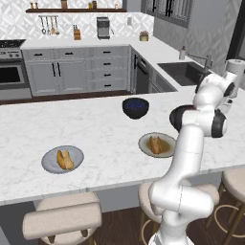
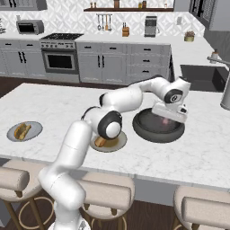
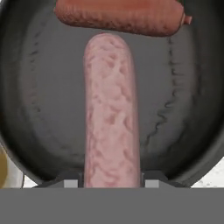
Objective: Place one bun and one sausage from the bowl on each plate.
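My gripper (image 3: 111, 179) is down inside a wide black pan (image 2: 148, 130), its two tips pressed against the sides of a pale pink sausage (image 3: 111, 109) that lies lengthwise between them. A second, redder sausage (image 3: 118, 17) lies crosswise just beyond it in the pan (image 3: 43, 109). In the right base view the gripper (image 2: 167, 120) hangs over the pan's middle. The grey plate (image 1: 48, 162) at the left holds a bun (image 1: 64, 160). The cream-rimmed plate (image 1: 167, 149) holds another bun (image 1: 154, 144). Behind them stands the dark bowl (image 1: 135, 107).
All of this sits on a white marble island (image 1: 95, 129). Padded stools (image 1: 62, 220) line its near edge. A sink (image 1: 184, 72) with a tap lies in the counter at the back right. My arm's elbow (image 2: 108, 123) covers part of the cream-rimmed plate (image 2: 119, 143).
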